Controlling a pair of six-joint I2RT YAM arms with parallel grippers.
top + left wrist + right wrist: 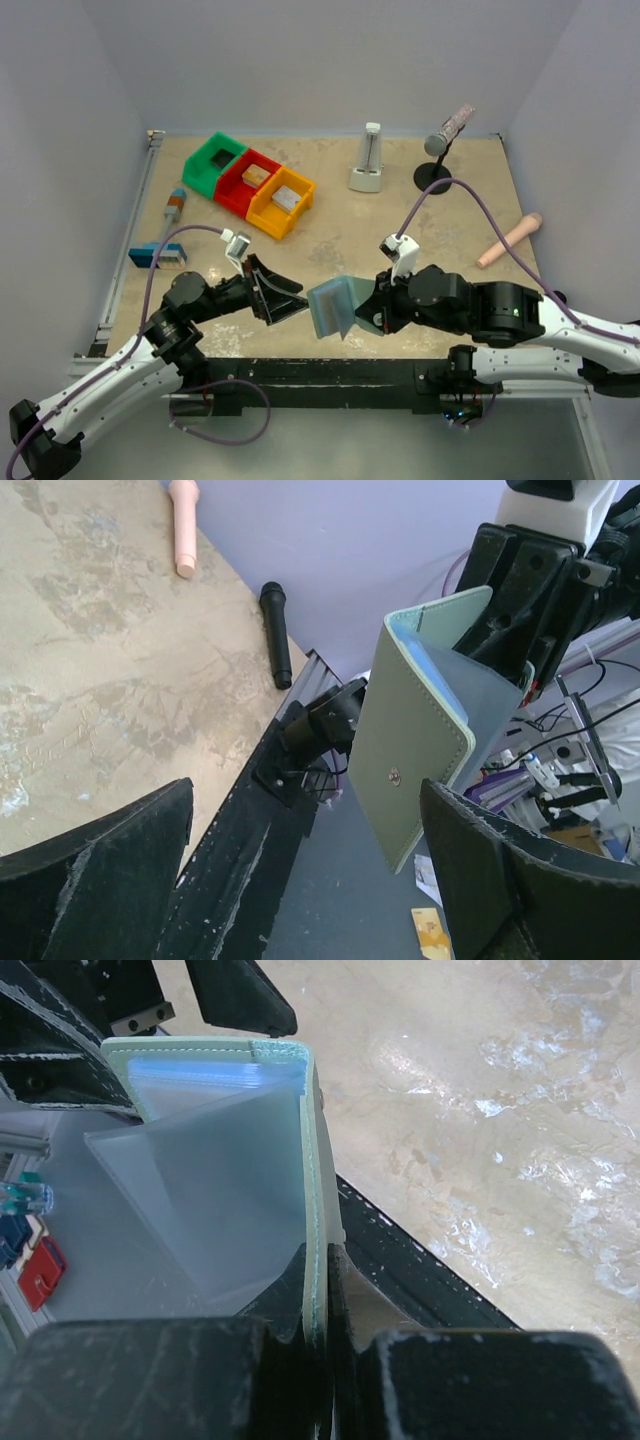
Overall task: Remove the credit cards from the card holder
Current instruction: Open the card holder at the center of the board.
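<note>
— Beige, mottled tabletop [330,220] under pale walls, seen from above. Where is the card holder?

— Over the near edge, between my two arms. The card holder [333,306] is off the surface, standing half open like a book. My right hand [364,312] is clamped on its right side. My left hand [290,300] has its jaws spread wide, with the tips just beside the left panel. The green, red and orange bins [250,183] sit side by side at the back left.

— And from your left wrist?

— My two black fingers [100,870] frame the holder without closing on it. Its pale green outer panel, with a small snap [395,776], faces me. Whether the finger on that side touches the lower corner, I cannot tell.

— From the right wrist?

— My fingertips there are pinched tight on the holder's stitched edge. A clear inner flap [220,1210] swings out to the left. Behind it, a pale blue card [210,1072] sits tucked along the top of the pocket.
</note>
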